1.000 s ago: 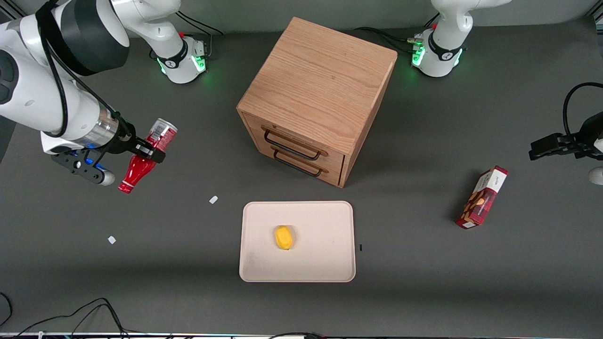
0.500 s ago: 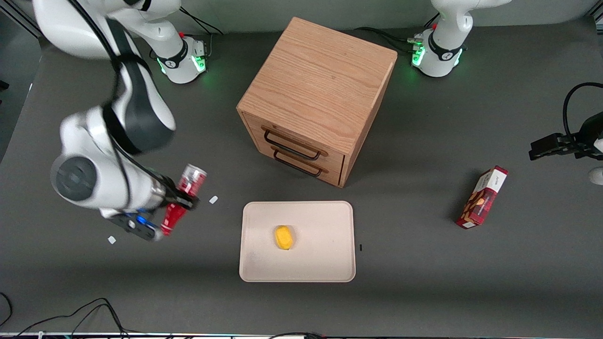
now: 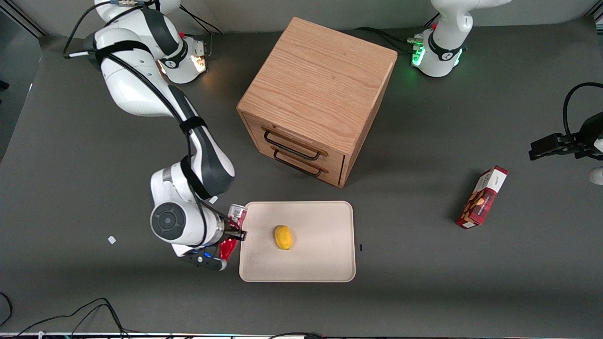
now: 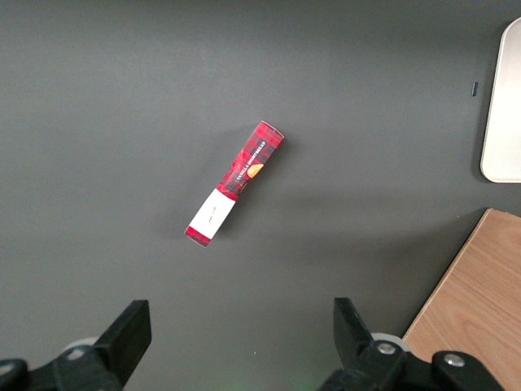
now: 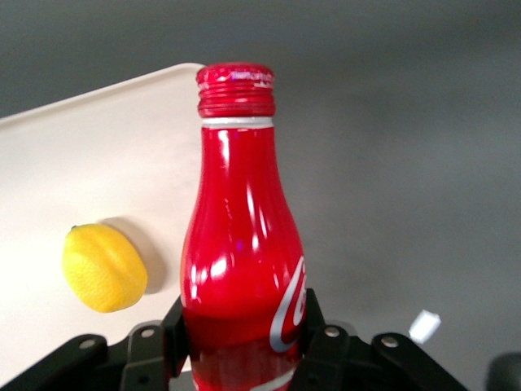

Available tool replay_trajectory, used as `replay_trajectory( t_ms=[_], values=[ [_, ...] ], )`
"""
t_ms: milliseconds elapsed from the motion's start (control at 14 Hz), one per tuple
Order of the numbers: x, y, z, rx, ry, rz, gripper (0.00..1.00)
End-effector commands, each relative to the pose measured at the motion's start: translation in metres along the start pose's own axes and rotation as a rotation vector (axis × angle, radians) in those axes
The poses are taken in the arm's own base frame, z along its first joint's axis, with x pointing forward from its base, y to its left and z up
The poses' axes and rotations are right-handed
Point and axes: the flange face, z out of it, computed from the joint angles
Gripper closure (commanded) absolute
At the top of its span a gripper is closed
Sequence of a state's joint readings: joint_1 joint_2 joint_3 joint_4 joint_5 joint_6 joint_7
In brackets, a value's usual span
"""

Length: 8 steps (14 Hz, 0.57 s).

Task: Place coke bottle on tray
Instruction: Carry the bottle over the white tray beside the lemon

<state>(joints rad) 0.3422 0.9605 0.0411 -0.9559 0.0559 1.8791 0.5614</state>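
Observation:
My right gripper [image 3: 234,231] is shut on the red coke bottle [image 3: 232,235] and holds it off the table, just at the edge of the beige tray [image 3: 330,263] on the working arm's side. The bottle is roughly level, cap toward the front camera, its silver base away from it. In the right wrist view the gripper [image 5: 244,330] has its black fingers [image 5: 175,326] clamped on the bottle's [image 5: 242,244] lower body, the red cap pointing at the tray's rim [image 5: 98,98]. A yellow lemon [image 3: 283,237] lies on the tray; it also shows in the right wrist view [image 5: 104,267].
A wooden drawer cabinet [image 3: 315,99] stands farther from the front camera than the tray. A red snack box [image 3: 482,197] lies toward the parked arm's end and shows in the left wrist view [image 4: 234,182]. Small white scraps [image 3: 111,240] lie on the table.
My right arm has swung the coke bottle from the working arm's end of the table toward the tray and nearer the front camera. The bottle has stayed in the gripper.

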Motion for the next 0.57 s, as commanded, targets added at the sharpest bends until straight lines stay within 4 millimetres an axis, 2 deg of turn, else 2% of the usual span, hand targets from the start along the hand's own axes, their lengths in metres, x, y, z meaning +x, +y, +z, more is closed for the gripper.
replay_trajectory(
  t_ms=[0,143,500],
  values=[
    [0.005,-0.017,0.024,0.035,0.051,-0.123,1.0],
    [0.007,-0.022,0.049,0.047,0.072,-0.169,1.0],
    [0.007,-0.022,0.08,0.042,0.065,-0.223,1.0]
  ],
)
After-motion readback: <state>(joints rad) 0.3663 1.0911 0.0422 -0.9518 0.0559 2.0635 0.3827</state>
